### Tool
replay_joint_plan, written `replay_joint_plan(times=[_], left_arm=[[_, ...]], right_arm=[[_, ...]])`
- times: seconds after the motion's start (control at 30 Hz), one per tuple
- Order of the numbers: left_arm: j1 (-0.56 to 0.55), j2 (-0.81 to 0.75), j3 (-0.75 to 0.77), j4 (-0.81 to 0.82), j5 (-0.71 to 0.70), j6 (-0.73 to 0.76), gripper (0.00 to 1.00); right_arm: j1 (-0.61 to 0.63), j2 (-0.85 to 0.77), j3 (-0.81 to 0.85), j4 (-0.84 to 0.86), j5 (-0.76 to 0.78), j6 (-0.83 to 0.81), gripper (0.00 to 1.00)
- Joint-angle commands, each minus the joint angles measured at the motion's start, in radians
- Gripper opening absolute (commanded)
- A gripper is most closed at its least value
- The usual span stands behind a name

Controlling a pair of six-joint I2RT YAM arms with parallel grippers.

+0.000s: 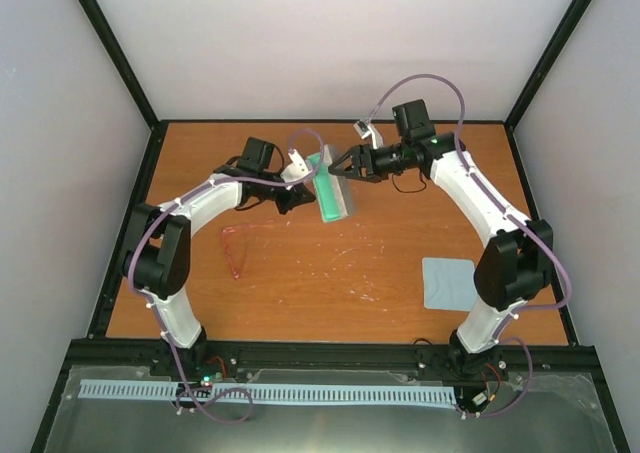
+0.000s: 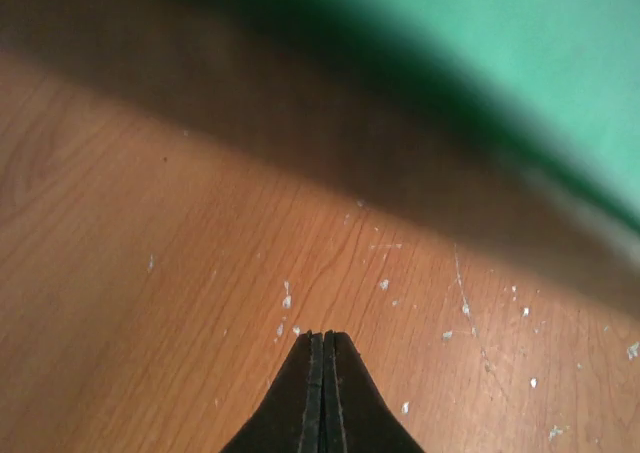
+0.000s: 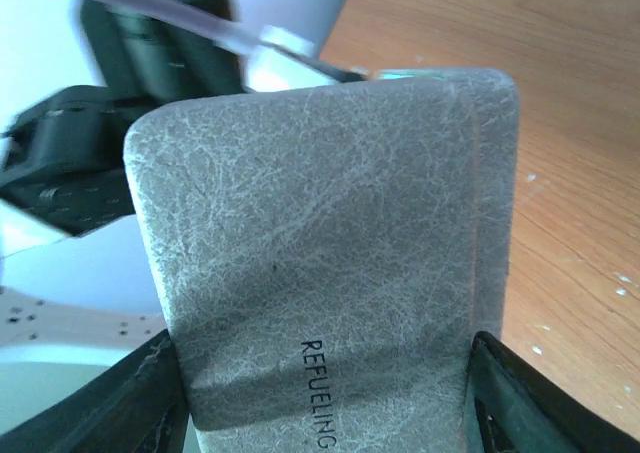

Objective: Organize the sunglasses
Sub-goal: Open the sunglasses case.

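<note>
The sunglasses (image 1: 235, 248), thin and red-pink, lie on the table left of centre, apart from both grippers. The grey case (image 1: 333, 188) with green lining is held off the table at the back centre, tilted. My right gripper (image 1: 342, 166) is shut on it; in the right wrist view the case's grey outer face (image 3: 320, 223) fills the space between the two fingers (image 3: 505, 393). My left gripper (image 1: 297, 199) is shut and empty, just left of the case. In the left wrist view its tips (image 2: 322, 337) hover over bare wood, with the green lining (image 2: 520, 63) blurred ahead.
A light blue square cloth (image 1: 447, 283) lies flat at the right, near the right arm's elbow. The wooden table (image 1: 330, 283) is scuffed with white flecks. Black frame posts and white walls close in the back and sides.
</note>
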Motion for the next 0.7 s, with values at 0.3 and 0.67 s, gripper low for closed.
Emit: replay_joint_plan(times=[0.3,0.67], left_arm=[[0.119,-0.197,-0.062,0.051,-0.084,-0.014,0.49],[0.115,-0.18,-0.08,-0.044,0.089,0.482,0.53]], right_arm=[[-0.028,0.175,0.128,-0.36,-0.007,-0.368,0.03],[-0.023,0.195,0.118,-0.426,-0.214,-0.477,0.03]])
